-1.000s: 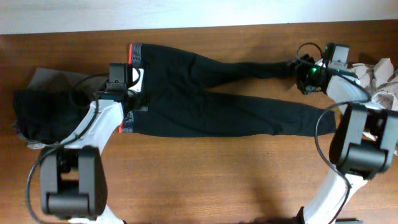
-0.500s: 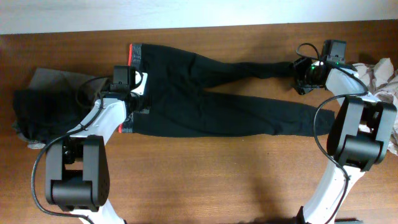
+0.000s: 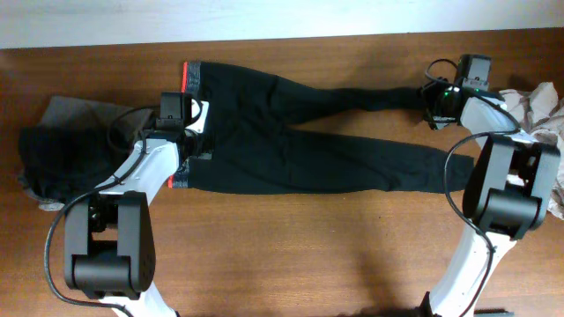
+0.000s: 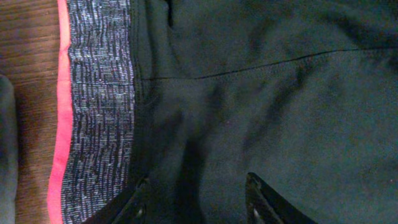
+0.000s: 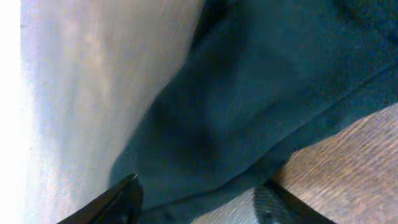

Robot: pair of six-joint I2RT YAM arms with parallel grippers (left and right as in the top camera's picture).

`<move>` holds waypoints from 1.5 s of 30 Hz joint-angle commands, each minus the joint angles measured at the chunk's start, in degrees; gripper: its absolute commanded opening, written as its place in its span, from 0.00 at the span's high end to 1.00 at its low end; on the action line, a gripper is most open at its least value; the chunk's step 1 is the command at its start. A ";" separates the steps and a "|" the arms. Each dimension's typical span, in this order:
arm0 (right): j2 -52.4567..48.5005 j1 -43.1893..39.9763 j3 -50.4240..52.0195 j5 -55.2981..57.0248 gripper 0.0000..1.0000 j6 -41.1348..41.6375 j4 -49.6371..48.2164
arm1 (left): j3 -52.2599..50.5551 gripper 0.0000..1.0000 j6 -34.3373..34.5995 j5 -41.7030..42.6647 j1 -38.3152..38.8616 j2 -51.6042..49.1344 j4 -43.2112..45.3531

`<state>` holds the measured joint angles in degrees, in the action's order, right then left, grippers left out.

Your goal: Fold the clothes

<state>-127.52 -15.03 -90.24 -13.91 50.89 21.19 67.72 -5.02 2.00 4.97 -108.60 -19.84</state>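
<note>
The long black leggings (image 3: pixel 291 141) lie flat across the table, with the grey waistband (image 3: pixel 188 84) and its red-orange edge at the left and both legs running right. My left gripper (image 3: pixel 192 134) is low over the waistband end. In the left wrist view its fingers (image 4: pixel 198 186) are open over black fabric beside the grey band (image 4: pixel 99 112). My right gripper (image 3: pixel 434 99) is at the cuff of the upper leg. In the right wrist view its fingers (image 5: pixel 199 190) are open, with the dark cuff (image 5: pixel 249 93) between them.
A pile of black and grey garments (image 3: pixel 53 150) lies at the left edge of the wooden table (image 3: pixel 308 238). Crumpled beige cloth (image 3: pixel 539 110) lies at the far right, behind the right arm. The lower leg's cuff (image 3: pixel 445 169) ends near the right forearm.
My right gripper has shifted slightly towards the far edge at the upper leg's cuff. My left gripper has lowered a little over the waistband. The leggings lie as before.
</note>
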 commanded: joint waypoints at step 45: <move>-3.37 3.02 -39.93 20.63 0.94 -32.48 65.07 | 0.20 0.51 -1.09 0.81 0.13 -0.33 1.38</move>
<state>-131.22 -12.40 -129.51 2.09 19.03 88.27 67.72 -5.02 2.17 4.97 -108.60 -18.59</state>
